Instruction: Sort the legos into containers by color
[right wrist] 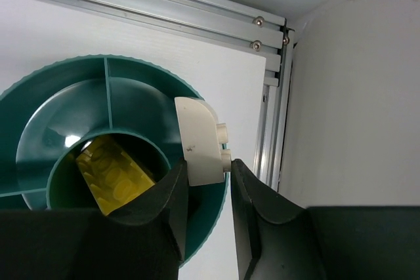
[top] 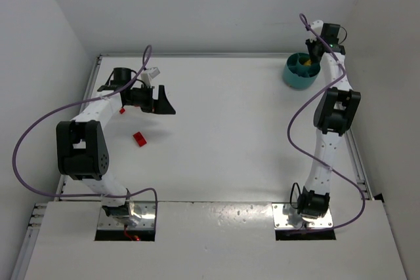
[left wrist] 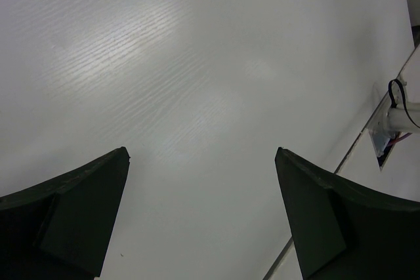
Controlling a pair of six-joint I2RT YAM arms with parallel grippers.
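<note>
We see the right claw (right wrist: 209, 167) up at the far right corner of the table (top: 230, 129), right over the green-blue tub (right wrist: 138, 106). Its two fingers are pressed on a white brick (right wrist: 200, 141). The brick stands up tall between the fingertips, with its little bumps pointing to the right. It hangs over the right edge of the tub. We cannot tell which pocket it is above.

The tub has a round pocket in the middle and a ring of pockets around it, split by thin walls. A yellow brick (right wrist: 115, 175) lies in the middle pocket. From above we see the tub (top: 300, 73) close to the back edge of the table, with a spot of yellow inside. A shiny metal rail (right wrist: 197, 18) runs just behind it.

The left claw (left wrist: 201, 152) is far away on the other side. Its fingers are spread wide apart and nothing is between them. Under it we see only bare white table. From above, the left claw (top: 164, 101) points to the right.

A red brick (top: 140, 138) lies on the table near the left arm, in front of the claw. A smaller red brick (top: 122, 110) lies a bit farther back, just beside the arm. Both are well apart from the tub.
</note>
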